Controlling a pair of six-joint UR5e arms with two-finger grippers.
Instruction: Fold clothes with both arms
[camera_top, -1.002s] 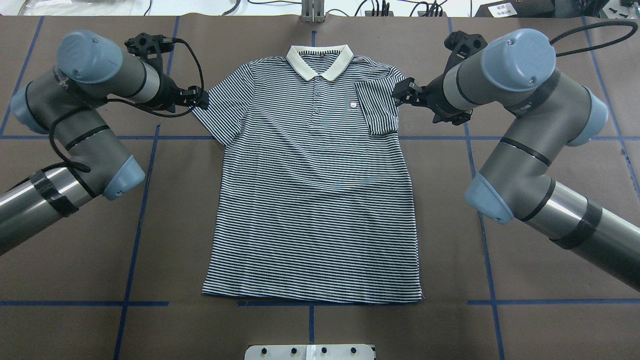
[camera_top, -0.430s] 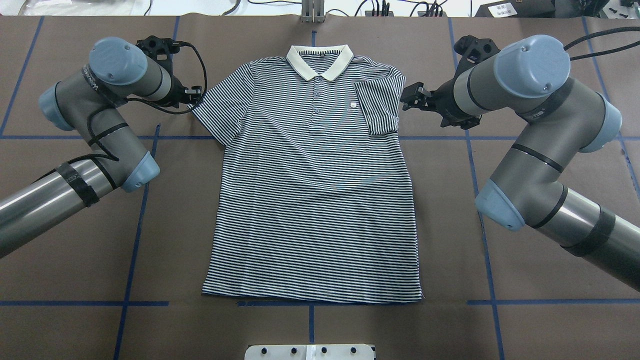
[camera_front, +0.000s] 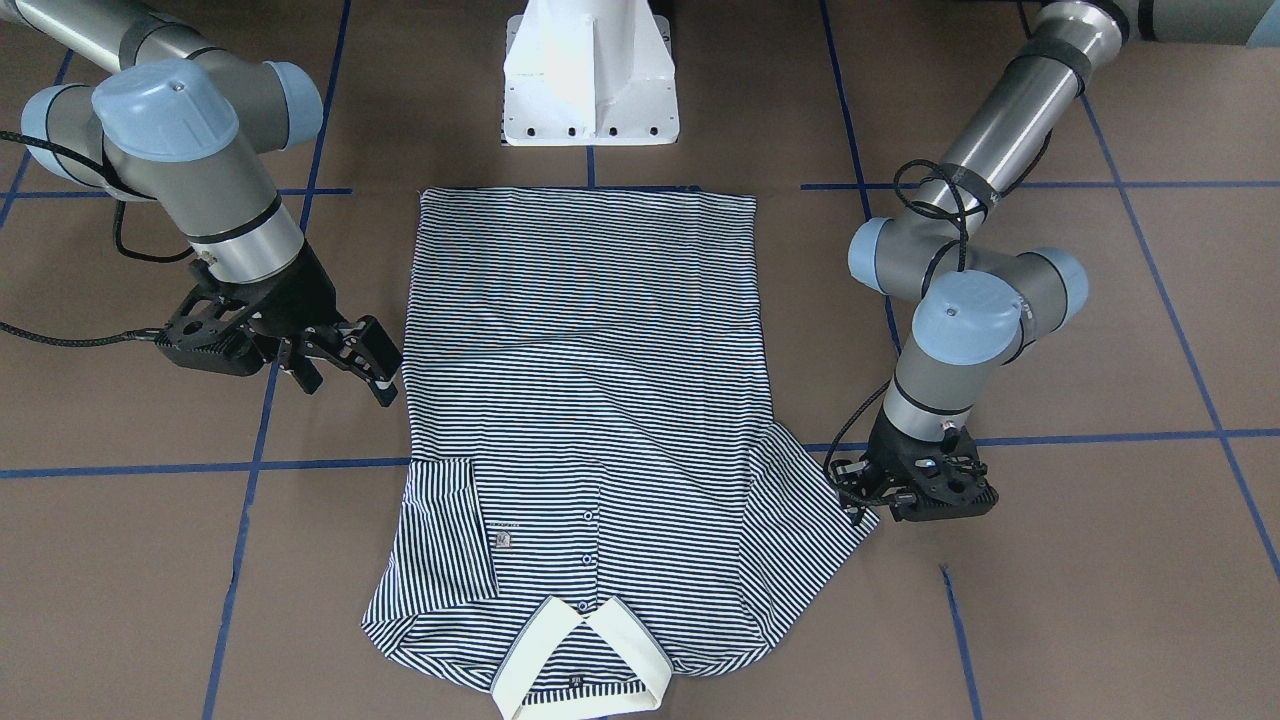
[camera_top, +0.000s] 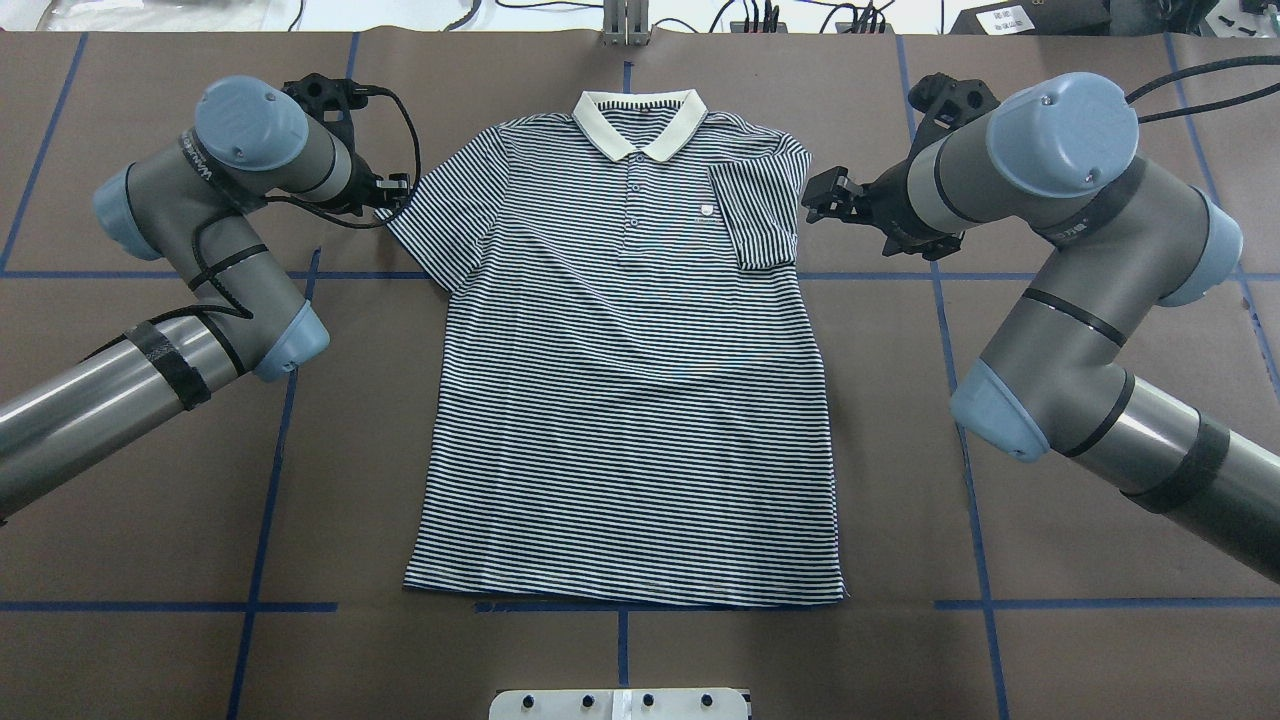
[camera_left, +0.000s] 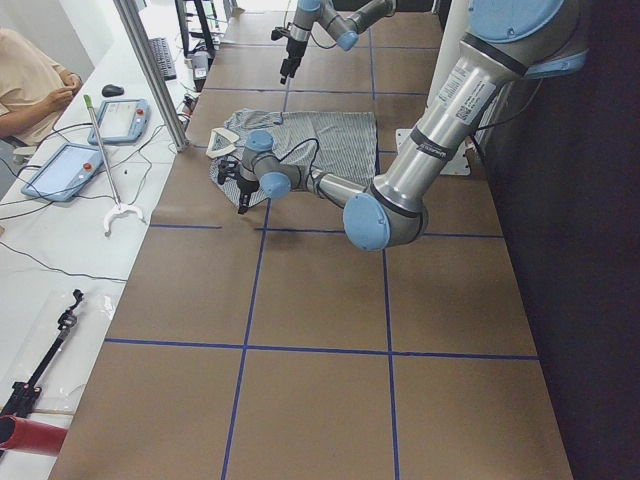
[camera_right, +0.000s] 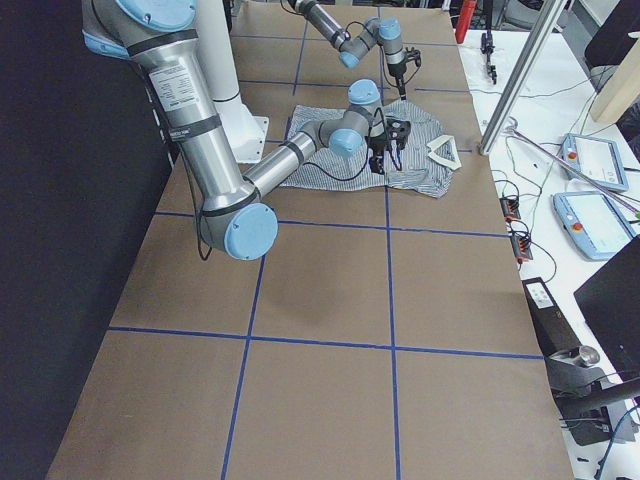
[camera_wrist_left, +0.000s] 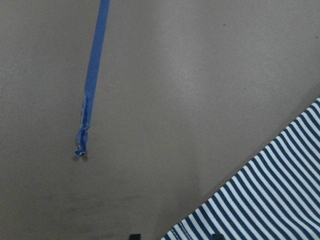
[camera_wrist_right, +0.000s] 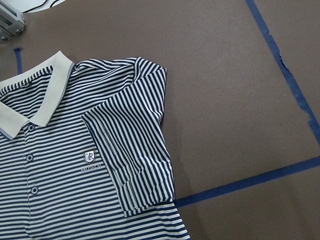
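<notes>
polo shirt (camera_top: 630, 400): soft knit cloth, matt, faintly rippled | collar (camera_top: 640, 125): cream cloth, matt | table (camera_top: 1000, 650): brown paper-like cover, matt, slightly creased | tape (camera_top: 273, 480): blue, thin, frayed beside the shirt's sleeve | right arm (camera_top: 1060, 330): satin grey metal, smooth light-blue caps | right claw (camera_front: 350, 385): matt black

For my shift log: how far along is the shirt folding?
Done: one sleeve of the navy-and-white striped polo shirt lies folded onto its chest. In hand: the closing left gripper is at the spread sleeve's hem; the right gripper hovers open. Left: that sleeve, the body.
</notes>
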